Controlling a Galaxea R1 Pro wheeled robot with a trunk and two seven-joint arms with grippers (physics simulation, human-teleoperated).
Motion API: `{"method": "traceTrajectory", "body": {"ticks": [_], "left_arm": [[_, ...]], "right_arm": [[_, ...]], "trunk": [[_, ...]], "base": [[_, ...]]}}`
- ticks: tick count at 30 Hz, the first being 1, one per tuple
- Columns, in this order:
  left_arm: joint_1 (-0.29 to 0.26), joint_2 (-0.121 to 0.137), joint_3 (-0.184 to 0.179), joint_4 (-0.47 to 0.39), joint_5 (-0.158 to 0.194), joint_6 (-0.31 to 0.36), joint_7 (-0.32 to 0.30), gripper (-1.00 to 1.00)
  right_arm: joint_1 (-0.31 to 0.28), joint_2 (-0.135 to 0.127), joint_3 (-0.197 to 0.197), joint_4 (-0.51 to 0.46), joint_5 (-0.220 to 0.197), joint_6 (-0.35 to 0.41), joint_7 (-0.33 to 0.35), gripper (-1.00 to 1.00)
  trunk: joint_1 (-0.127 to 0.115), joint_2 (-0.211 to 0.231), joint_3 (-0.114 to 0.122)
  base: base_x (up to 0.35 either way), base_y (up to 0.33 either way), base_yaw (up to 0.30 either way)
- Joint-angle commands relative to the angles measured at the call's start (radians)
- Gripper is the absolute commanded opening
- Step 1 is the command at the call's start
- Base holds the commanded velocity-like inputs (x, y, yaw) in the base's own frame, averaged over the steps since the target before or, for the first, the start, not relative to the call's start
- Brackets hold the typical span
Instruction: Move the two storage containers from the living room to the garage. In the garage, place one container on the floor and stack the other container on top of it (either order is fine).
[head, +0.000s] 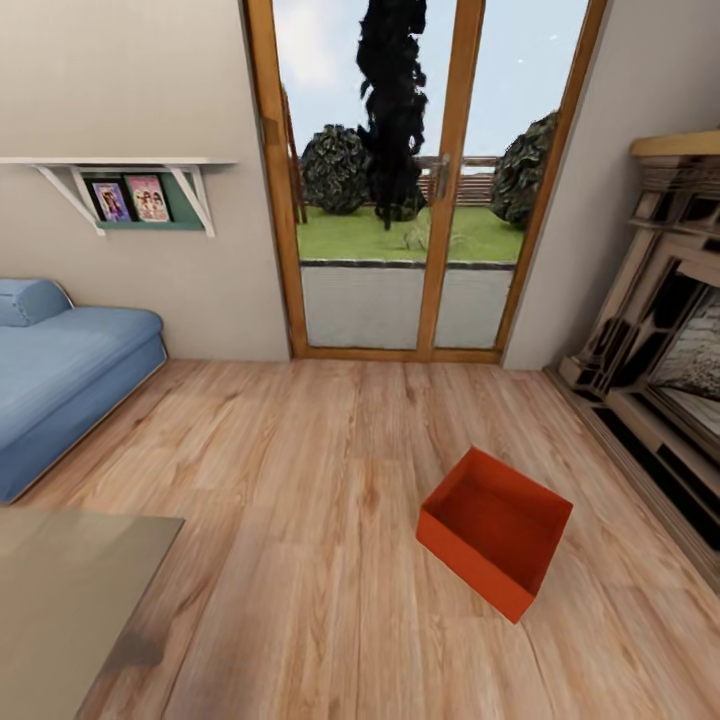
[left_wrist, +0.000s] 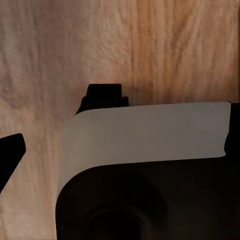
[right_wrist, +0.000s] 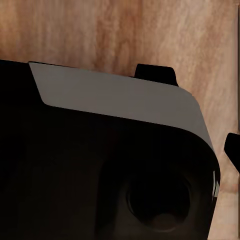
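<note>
Storage container (head: 494, 530) — orange-red, lidless, on wood-plank floor (head: 300, 500), lower right of frame; likely rigid and light, best gripped by opposite rim walls — state of both arms' fingers cannot be told.

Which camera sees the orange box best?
The head view: the storage container sits whole on the wood-plank floor, open side up. Both wrist views look at floor planks and dark robot parts, no box.

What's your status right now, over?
Grippers: state can't be judged. One orange-red container on living-room wood floor, ahead right, untouched. Path to it open; fireplace to its right.
</note>
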Motion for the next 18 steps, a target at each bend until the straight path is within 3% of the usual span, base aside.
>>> {"method": "traceTrajectory", "body": {"ticks": [1, 18], "left_arm": [[-0.001, 0.000, -0.005, 0.001, 0.006, -0.003, -0.002, 1.00], [-0.001, 0.000, -0.005, 0.001, 0.006, -0.003, -0.002, 1.00]], "right_arm": [[-0.001, 0.001, 0.008, 0.003, -0.008, -0.005, -0.001, 1.00], [-0.001, 0.001, 0.009, 0.003, -0.008, -0.005, -0.001, 1.00]], "trunk": [[0.000, 0.000, -0.001], [0.000, 0.000, -0.001]], "base": [[0.324, 0.000, 0.000], [0.324, 0.000, 0.000]]}}
